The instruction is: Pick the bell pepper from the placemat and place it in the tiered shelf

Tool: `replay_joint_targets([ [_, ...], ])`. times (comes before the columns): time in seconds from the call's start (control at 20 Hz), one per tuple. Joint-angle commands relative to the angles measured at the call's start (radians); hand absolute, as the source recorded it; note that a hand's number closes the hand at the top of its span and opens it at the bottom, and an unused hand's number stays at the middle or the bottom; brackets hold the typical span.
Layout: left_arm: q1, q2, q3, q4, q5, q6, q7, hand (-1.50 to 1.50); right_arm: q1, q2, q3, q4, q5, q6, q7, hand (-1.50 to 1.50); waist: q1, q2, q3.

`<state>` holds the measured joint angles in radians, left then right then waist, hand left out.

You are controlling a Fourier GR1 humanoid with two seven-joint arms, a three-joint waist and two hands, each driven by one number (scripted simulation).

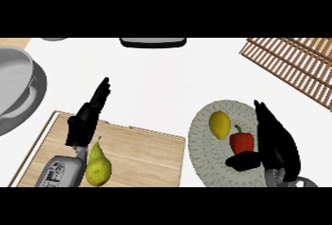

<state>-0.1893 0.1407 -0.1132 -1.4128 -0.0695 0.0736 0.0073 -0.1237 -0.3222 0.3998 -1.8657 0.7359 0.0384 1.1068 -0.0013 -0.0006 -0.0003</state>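
Right hand [276,140] over right side of round woven placemat [206,158], fingers stretched straight toward far edge, thumb bent inward at near side. Released, holding nothing. Red bell pepper [242,141] upright on placemat, green stem up, just left of palm; contact with hand not determinable. Thumb tip just below pepper, apart or touching not clear. Yellow lemon [220,124] on same placemat, just left of and beyond pepper, separate from it.

Left hand [88,116] above far left part of wooden cutting board [142,151], fingers straight and pointing away, relaxed, grasping nothing. Grey forearm entering from lower edge at left. Green pear [97,165] lying on board, just right of left wrist, stem toward far side.

Slatted wooden tiered shelf [295,66] at upper right corner, well apart from placemat, nothing seen on visible slats. Grey metal bowl [16,85] at left edge, partly cut off. Dark-rimmed object [152,42] at top centre, mostly out of view, identity not determinable. White counter [162,83] between all items.
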Motion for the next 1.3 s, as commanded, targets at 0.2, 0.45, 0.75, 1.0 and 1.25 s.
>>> replay_joint_targets([
  [0.2,0.047,0.063,0.051,-0.066,0.034,-0.076,0.014,0.0,-0.032,0.095,-0.039,0.09,0.072,0.043,0.077,-1.5,0.006,0.0,0.0],
  [0.45,0.004,-0.017,0.022,0.013,-0.029,-0.023,-0.007,0.0,0.033,0.071,-0.115,0.095,0.045,0.08,-0.032,-1.5,-0.002,0.0,0.0],
  [0.75,-0.01,-0.041,0.049,0.033,-0.038,-0.031,-0.017,0.0,0.018,0.168,-0.11,0.15,0.116,0.073,-0.055,-1.5,0.0,0.001,0.0],
  [1.0,0.048,-0.032,0.038,-0.06,-0.05,-0.051,0.019,0.0,0.086,0.117,-0.175,0.117,0.077,0.114,-0.129,-1.5,0.0,0.0,0.0],
  [1.25,0.07,-0.046,0.027,-0.112,-0.051,-0.055,0.058,0.0,0.073,0.151,-0.074,0.116,0.159,0.162,-0.099,1.5,0.002,-0.001,0.0],
])
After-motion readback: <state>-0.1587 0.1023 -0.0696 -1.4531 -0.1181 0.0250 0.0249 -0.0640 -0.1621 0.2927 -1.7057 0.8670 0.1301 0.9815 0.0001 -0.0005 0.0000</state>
